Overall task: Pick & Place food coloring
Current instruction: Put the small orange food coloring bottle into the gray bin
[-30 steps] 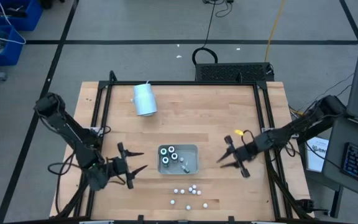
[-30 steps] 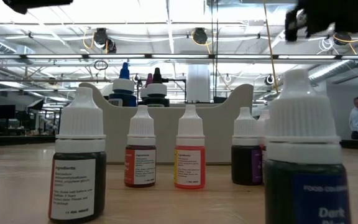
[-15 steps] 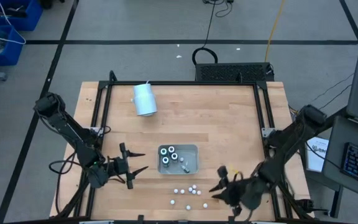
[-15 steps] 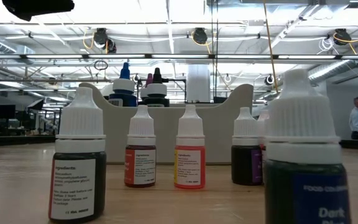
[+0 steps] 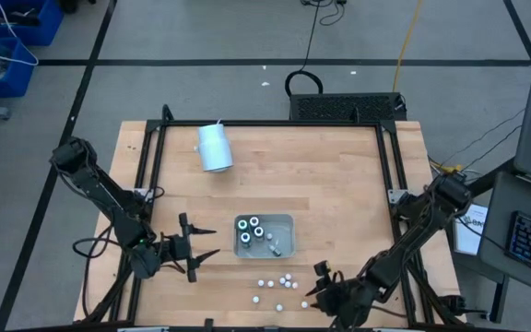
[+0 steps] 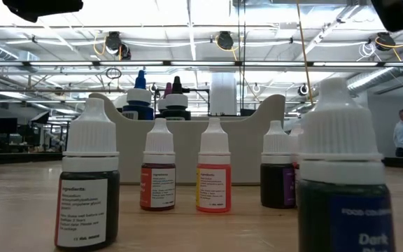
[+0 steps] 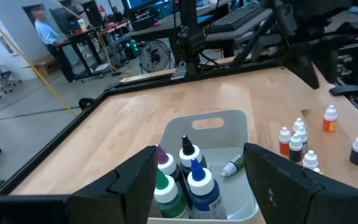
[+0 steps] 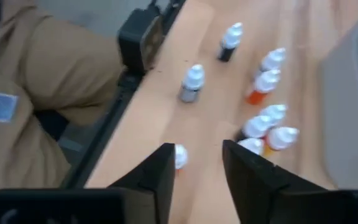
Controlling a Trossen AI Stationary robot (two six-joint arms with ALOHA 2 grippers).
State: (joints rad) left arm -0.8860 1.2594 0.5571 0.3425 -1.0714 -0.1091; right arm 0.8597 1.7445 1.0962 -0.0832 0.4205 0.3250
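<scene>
Seemingly light, rigid and easily toppled, the loose food coloring bottles (image 5: 279, 284) near the bench's front edge invited a hold around the body as the right gripper (image 5: 319, 286) hovered, jaws apart.

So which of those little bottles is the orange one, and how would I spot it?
Start at the grey tray on the wooden table. In the low view, a row of small white-capped bottles stands before it. The orange bottle is in front of the tray's middle, the only bright orange one, beside a darker red-brown bottle.
</scene>
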